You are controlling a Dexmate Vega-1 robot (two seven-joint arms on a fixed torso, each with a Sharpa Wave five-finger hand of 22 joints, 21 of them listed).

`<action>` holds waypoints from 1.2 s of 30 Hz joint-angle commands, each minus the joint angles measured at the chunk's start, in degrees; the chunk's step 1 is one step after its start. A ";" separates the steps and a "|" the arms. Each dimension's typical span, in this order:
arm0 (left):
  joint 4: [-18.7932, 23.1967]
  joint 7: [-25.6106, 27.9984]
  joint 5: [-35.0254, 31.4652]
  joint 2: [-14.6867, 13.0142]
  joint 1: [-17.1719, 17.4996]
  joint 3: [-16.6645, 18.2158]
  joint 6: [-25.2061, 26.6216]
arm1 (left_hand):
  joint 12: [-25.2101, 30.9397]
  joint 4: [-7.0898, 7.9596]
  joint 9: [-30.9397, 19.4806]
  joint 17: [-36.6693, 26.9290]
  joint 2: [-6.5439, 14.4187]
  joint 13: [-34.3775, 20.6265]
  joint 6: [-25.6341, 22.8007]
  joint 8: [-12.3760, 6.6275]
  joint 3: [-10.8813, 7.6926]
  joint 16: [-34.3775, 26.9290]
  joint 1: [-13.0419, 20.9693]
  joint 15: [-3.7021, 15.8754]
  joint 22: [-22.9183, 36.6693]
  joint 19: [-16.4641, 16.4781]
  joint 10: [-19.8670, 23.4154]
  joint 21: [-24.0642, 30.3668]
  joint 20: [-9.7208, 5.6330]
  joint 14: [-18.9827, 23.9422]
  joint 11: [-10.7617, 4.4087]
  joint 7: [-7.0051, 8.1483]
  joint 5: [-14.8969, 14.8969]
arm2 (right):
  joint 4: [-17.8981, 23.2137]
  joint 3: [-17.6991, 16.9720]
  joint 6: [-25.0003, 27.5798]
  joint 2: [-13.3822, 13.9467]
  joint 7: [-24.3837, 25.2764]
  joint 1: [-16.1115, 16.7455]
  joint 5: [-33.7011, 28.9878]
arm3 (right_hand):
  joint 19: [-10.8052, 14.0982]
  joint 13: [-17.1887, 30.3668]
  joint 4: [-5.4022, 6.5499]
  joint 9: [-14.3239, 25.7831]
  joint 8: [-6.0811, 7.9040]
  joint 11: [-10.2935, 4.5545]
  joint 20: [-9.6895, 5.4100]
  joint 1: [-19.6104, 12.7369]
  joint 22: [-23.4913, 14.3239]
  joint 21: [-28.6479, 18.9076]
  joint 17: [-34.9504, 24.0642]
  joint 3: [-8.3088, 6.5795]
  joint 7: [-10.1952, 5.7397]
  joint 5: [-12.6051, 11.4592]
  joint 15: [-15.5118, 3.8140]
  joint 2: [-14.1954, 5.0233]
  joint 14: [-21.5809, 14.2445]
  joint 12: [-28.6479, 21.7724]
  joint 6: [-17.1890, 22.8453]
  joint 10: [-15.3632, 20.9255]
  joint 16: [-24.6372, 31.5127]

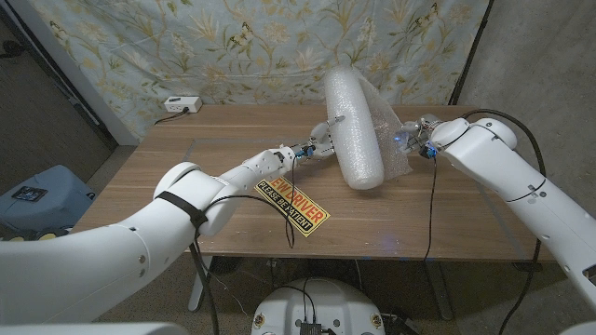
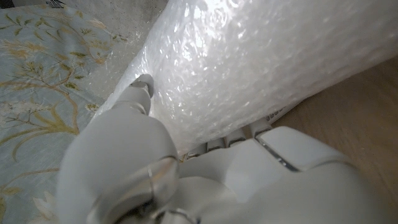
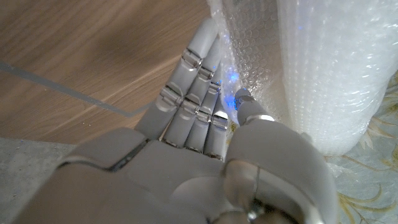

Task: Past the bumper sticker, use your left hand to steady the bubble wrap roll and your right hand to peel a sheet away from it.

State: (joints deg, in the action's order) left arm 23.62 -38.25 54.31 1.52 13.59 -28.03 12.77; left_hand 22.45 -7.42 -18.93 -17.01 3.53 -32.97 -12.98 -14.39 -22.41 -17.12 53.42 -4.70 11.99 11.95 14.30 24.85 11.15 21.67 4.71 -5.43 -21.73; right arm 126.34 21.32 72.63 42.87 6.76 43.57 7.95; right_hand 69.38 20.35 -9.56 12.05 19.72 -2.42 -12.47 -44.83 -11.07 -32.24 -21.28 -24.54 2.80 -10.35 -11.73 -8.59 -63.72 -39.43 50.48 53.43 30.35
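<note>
Reaching past the bumper sticker [image 1: 292, 204] on the wooden table [image 1: 186, 158], the left hand [image 1: 321, 138] gripped the tilted bubble wrap roll [image 1: 354, 126] at mid-table, thumb against its side, while the right hand [image 1: 414, 133] pinched the loose sheet [image 1: 396, 140] between thumb and extended fingers [image 3: 198, 93].
</note>
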 commanded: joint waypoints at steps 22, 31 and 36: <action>0.00 2.91 -7.83 1.88 0.37 7.27 0.23 | -4.53 -0.17 3.26 2.16 0.39 2.45 4.21 3.14 0.38 3.04 -1.63 -3.32 0.17 -1.38 -4.49 0.13 1.02 -4.00 2.59 0.41 2.42 | 1.22 -2.97 -2.10 -2.70 2.86 3.59 -1.96 | 2.75 3.91 -0.75 3.85 2.53 -3.99 -0.10 -10.27 -1.30 -4.86 -5.72 -3.97 -1.41 0.43 -1.45 0.36 -9.53 -5.61 6.48 7.43 2.44; 0.00 3.89 -12.70 2.89 0.33 11.37 0.56 | -6.12 -0.07 4.30 2.91 0.07 3.42 6.42 3.89 1.18 4.12 -2.65 -4.57 0.19 -1.94 -6.44 -0.04 1.05 -5.86 3.13 0.60 3.48 | 2.47 -3.68 -1.86 -2.25 2.65 4.04 -2.15 | 2.46 4.08 -0.47 4.49 2.62 -3.83 -0.10 -10.85 -1.45 -5.41 -6.43 -4.11 -1.53 0.53 -1.40 0.38 -9.51 -5.68 6.51 7.33 2.13; 0.00 4.26 -16.10 3.69 0.37 14.62 0.94 | -6.61 -0.12 4.72 3.26 0.02 3.83 6.88 3.90 1.47 4.49 -2.87 -5.23 0.20 -2.09 -6.86 -0.08 1.06 -6.50 3.29 0.92 3.93 | 2.96 -4.08 -1.50 -2.04 2.38 4.07 -2.20 | 2.31 4.37 -0.39 4.76 2.67 -3.82 -0.09 -11.04 -1.50 -5.64 -6.76 -4.13 -1.46 0.56 -1.41 0.42 -9.60 -5.84 6.53 7.28 2.03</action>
State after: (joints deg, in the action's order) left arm 23.63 -34.94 44.15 3.86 13.93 -18.82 13.17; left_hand 16.07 -7.57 -14.26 -13.82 3.46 -29.20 -6.53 -10.75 -21.31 -12.70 51.09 -9.82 12.13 10.31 7.95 24.85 12.18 15.32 7.78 -4.51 -18.17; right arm 128.13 18.10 70.75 40.39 9.42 47.20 6.01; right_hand 71.61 24.34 -10.18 16.59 22.08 -6.06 -12.27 -55.15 -12.41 -37.57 -27.78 -28.32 1.25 -9.89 -13.26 -8.10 -72.81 -44.84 56.73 60.76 32.35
